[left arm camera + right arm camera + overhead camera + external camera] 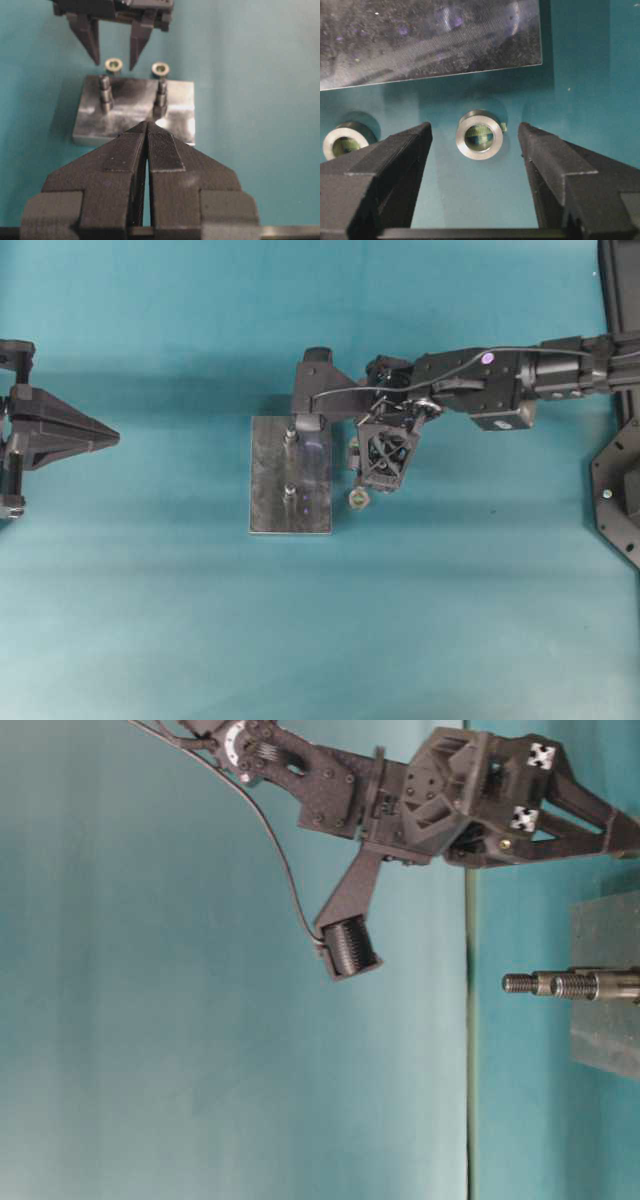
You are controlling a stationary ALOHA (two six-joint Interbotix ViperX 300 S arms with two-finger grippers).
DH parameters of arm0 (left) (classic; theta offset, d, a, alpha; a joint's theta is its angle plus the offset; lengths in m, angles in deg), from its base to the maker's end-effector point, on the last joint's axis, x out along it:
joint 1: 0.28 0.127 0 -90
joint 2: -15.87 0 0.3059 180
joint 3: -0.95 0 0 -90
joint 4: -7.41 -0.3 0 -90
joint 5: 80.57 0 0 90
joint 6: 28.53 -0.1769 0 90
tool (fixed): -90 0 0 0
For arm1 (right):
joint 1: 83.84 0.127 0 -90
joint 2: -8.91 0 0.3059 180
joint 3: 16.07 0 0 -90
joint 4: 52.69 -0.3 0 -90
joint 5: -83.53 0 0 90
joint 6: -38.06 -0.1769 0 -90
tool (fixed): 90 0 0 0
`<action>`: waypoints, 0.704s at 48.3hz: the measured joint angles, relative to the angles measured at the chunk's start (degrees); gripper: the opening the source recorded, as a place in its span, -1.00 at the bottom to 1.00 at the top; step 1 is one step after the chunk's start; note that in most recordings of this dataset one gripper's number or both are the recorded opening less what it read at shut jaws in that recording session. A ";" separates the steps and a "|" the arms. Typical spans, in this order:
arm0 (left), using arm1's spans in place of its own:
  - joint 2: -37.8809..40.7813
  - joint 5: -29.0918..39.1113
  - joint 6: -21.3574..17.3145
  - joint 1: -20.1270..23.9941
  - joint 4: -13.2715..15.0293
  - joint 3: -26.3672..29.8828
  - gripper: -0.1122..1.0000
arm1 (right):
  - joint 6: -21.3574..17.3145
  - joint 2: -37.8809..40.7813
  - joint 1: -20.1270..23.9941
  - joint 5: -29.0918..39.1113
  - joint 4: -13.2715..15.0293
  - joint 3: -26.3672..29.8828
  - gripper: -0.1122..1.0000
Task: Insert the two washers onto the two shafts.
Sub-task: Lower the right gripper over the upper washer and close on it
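The washer (480, 135) is seen as bright, smooth metal with a brushed sheen. The base plate (420, 40) is made of dull, scuffed grey metal. The threaded shafts (560, 984) look metallic. The finger pads (162, 152) are finely ribbed matt black plastic.

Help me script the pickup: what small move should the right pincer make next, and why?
Probably lower straight down and close. The right pincer stands open with one washer centred between its fingers, lying flat on the table beside the steel plate. Nothing is held yet, and both shafts are bare, so gripping this washer looks like the next step.
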State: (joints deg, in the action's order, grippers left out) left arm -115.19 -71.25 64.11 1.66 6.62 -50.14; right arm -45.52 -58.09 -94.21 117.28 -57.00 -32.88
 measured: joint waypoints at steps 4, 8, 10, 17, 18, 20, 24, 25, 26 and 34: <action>0.00 0.00 0.09 0.00 0.00 0.00 -0.80 | 0.09 0.18 0.00 0.00 0.00 0.09 0.43; 0.00 -0.09 0.00 0.00 0.00 -0.09 -0.80 | 0.00 0.35 0.00 0.00 0.00 0.09 0.35; 0.00 0.00 0.09 0.00 0.00 -0.09 -0.80 | 0.09 0.44 0.09 0.00 0.00 0.09 0.26; 0.00 0.00 0.09 -0.09 0.00 -0.09 -0.80 | 0.09 0.97 0.09 0.18 0.00 0.09 -0.12; 0.00 0.00 0.09 0.00 0.00 -0.09 -0.80 | 0.09 0.97 0.09 0.18 0.00 0.18 -0.17; 0.00 0.00 0.00 0.00 0.00 -0.09 -0.80 | 0.00 0.97 0.09 0.26 0.00 0.18 -0.20; 0.00 0.00 0.09 0.00 0.00 -0.09 -0.80 | 0.00 0.97 0.00 0.35 0.00 0.18 -0.20; 0.00 0.00 0.09 0.00 0.00 -0.09 -0.80 | 0.00 0.97 0.00 0.44 0.00 0.26 -0.20; 0.00 0.00 0.09 -0.09 0.00 -0.09 -0.80 | 0.00 0.97 0.09 0.44 0.00 0.26 -0.20; 0.00 0.00 0.09 0.00 0.00 -0.09 -0.80 | -0.09 0.97 0.09 0.70 0.00 0.26 -0.20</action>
State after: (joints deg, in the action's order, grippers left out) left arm -115.19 -71.25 64.19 1.66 6.62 -50.22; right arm -45.61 -57.12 -94.12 117.99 -57.00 -32.61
